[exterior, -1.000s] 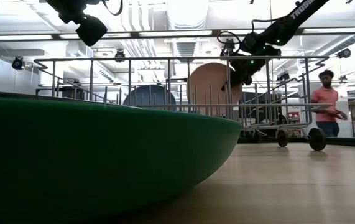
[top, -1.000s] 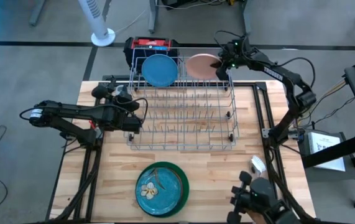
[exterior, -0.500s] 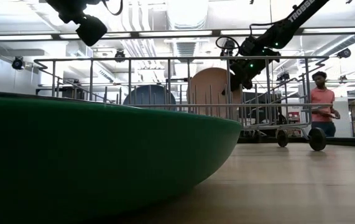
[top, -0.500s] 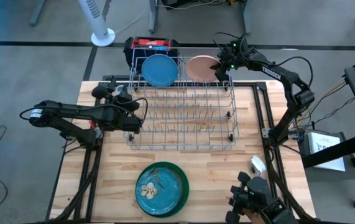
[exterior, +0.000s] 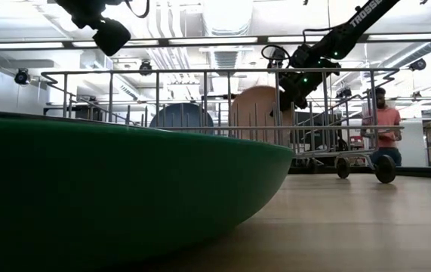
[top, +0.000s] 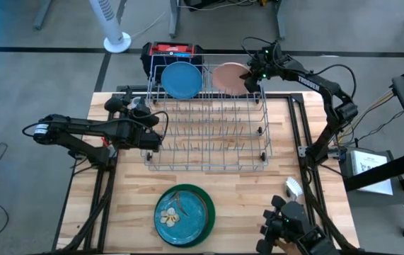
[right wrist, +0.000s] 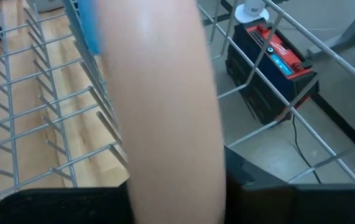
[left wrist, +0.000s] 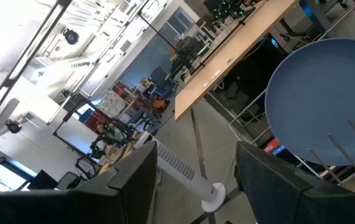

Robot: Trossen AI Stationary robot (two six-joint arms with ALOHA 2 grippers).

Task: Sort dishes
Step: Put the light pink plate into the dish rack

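The right hand point(top: 248, 76) pinches the pink plate point(top: 228, 76) upright at the rack's point(top: 209, 134) far right, beside the blue plate point(top: 181, 79). The left hand point(top: 142, 113) waits wide by the rack's left. The green plate point(top: 183, 214) lies near on the bench point(top: 244, 205).

"TROS" on right arm point(exterior: 362, 17)

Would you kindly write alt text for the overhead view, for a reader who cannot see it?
Seen from above, the right gripper is at the pale pink plate standing beside the light blue plate at the far end of a grey wire rack. The left gripper waits open at the rack's left side; a green plate lies on the wooden table.
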